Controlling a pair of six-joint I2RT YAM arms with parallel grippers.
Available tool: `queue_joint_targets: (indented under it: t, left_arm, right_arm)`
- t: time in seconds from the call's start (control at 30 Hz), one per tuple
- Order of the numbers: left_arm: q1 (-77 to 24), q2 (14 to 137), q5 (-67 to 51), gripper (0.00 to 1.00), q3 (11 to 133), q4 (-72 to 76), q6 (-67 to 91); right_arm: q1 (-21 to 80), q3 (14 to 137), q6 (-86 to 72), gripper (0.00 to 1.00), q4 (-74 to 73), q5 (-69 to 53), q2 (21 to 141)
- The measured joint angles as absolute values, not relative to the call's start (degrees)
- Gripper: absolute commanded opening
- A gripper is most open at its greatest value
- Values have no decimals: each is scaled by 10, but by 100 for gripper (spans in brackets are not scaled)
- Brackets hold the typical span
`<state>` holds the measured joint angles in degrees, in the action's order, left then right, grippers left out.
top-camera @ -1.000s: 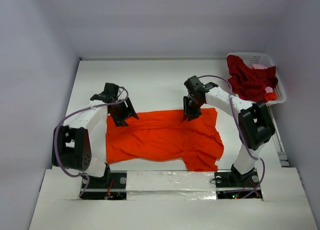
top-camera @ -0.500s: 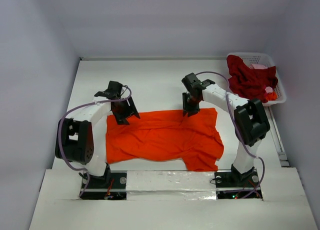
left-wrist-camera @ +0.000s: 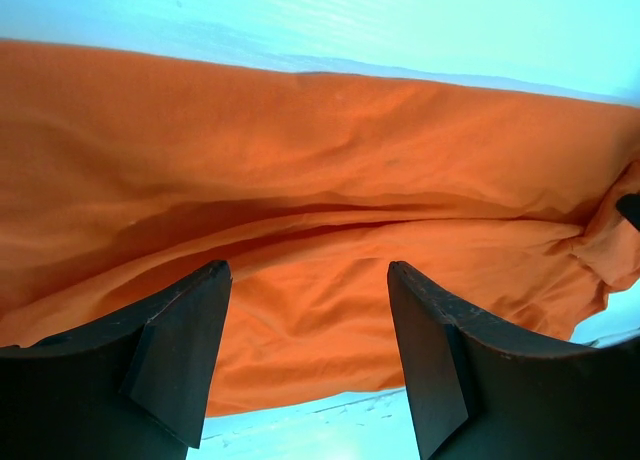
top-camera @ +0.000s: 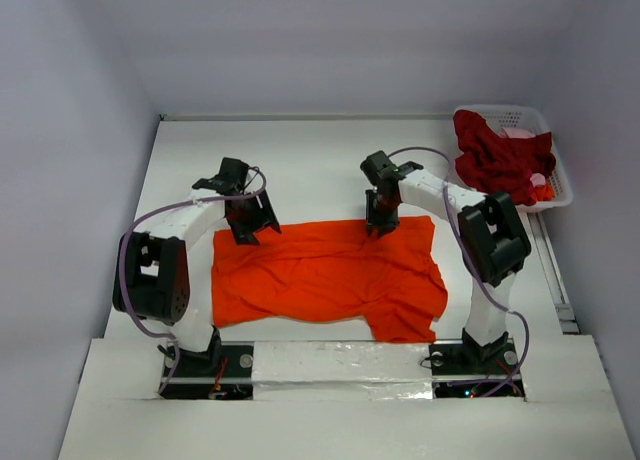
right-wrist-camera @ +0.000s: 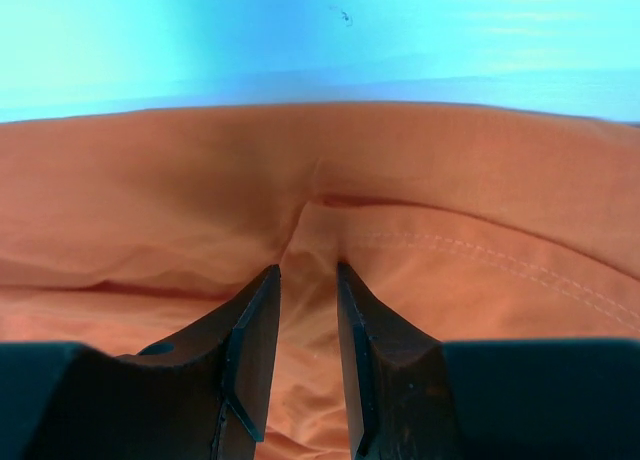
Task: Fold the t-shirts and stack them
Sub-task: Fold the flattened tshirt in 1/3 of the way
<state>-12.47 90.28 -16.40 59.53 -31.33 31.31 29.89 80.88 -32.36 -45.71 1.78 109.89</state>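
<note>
left gripper (left-wrist-camera: 305, 280): fingers apart above far edge of bright orange-red cloth t-shirt (top-camera: 320, 275) | right gripper (right-wrist-camera: 308, 272): fingers apart above it | t-shirt spread on white bench (top-camera: 300, 165)

On my top feed, the left arm (top-camera: 190, 223) and right arm (top-camera: 440, 193) each wore smooth white shells between bulky black joint housings. A thin purple cable (top-camera: 119, 280) looped along each arm. The left gripper (top-camera: 245, 232) and right gripper (top-camera: 377, 221) were black. My wrist feeds showed matte, wedge-shaped fingers (left-wrist-camera: 180, 365) with worn, paler edges (right-wrist-camera: 250, 350). The bases (top-camera: 205, 360) were black blocks.
</note>
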Motion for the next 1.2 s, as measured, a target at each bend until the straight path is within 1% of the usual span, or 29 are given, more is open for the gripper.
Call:
queue_joint_targets:
  t: [0.33, 0.43, 0.47, 0.57, 0.6, 0.63, 0.67, 0.7, 0.73, 1.03, 1.2]
  left_arm:
    - [-125, 914, -158, 61, 600, -313, 309]
    - [-125, 914, -158, 61, 600, -314, 308]
    - [-125, 914, -158, 61, 600, -314, 308]
    - [-125, 914, -158, 61, 601, -314, 307]
    - [-125, 914, -158, 61, 601, -315, 307]
    - [-125, 914, -158, 61, 601, -316, 306]
    - [-125, 914, -158, 61, 601, -316, 306]
    - [-125, 914, -158, 61, 602, -316, 306]
    - [-125, 914, -158, 61, 602, -316, 306]
    - [-128, 915, -149, 61, 621, -325, 305]
    - [-128, 915, -144, 61, 622, -326, 304]
  right_arm:
    - [299, 808, -331, 35, -446, 15, 1119]
    - [299, 808, -331, 32, -444, 15, 1119]
    - [299, 807, -331, 29, -444, 15, 1119]
    - [299, 803, -333, 23, -441, 15, 1119]
    - [299, 800, -332, 17, -439, 15, 1119]
    - [299, 797, -332, 14, -437, 15, 1119]
    - [299, 795, -333, 8, -436, 15, 1119]
    - [299, 792, -333, 3, -433, 15, 1119]
    - [299, 790, -334, 0, -432, 15, 1119]
    - [299, 790, -338, 0, -432, 18, 1112]
    - [299, 790, -343, 0, -444, 26, 1069]
